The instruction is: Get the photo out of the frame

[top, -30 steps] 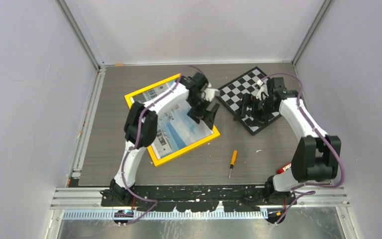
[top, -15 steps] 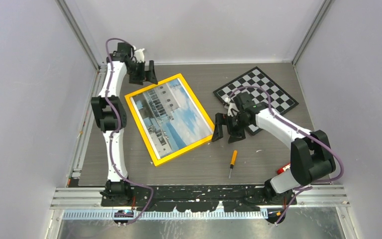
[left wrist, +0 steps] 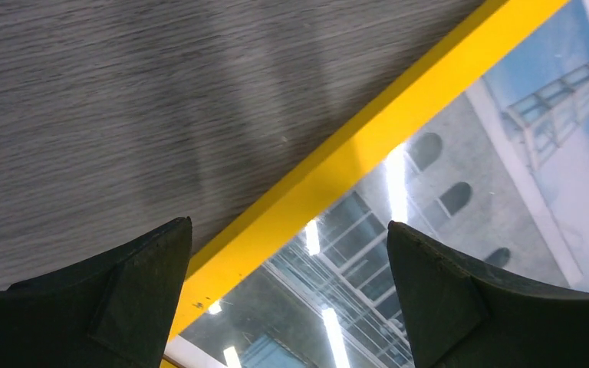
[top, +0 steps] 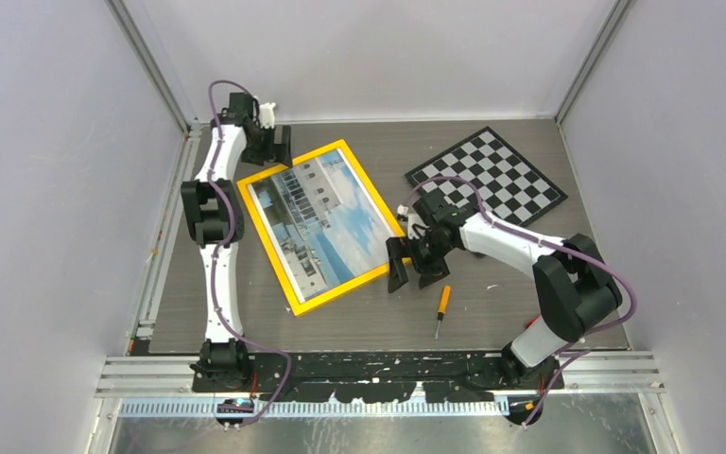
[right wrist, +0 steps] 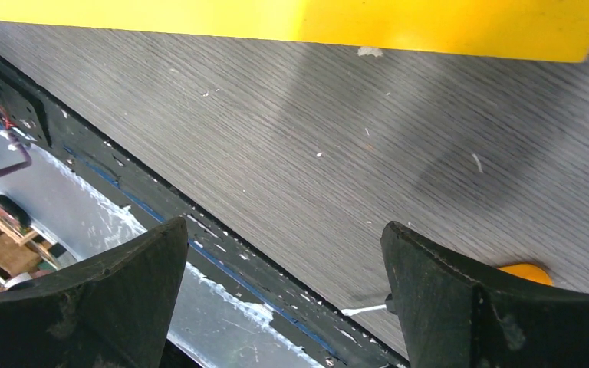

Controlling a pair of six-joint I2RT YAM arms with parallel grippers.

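The yellow-orange frame (top: 354, 283) lies flat, left of the table's middle, picture side up. The photo (top: 326, 222) of a white building under blue sky sits inside it. My left gripper (top: 269, 151) hangs open over the frame's far left corner. In the left wrist view its fingers (left wrist: 123, 307) straddle the yellow border (left wrist: 368, 130) and the photo's (left wrist: 460, 176) edge, holding nothing. My right gripper (top: 413, 276) is open just off the frame's near right corner. In the right wrist view the frame's edge (right wrist: 299, 19) runs along the top, and only bare table shows between the fingertips (right wrist: 468, 307).
A black-and-white checkerboard (top: 487, 175) lies at the back right. An orange-handled screwdriver (top: 442, 307) rests near the front edge, just right of my right gripper; its handle (right wrist: 525, 272) shows by the right finger. A small red object (top: 541, 322) sits behind the right arm's base.
The left arm swung from above the photo to the frame's far left corner and opened fully. The right arm left the checkerboard and came down to the frame's near right corner.
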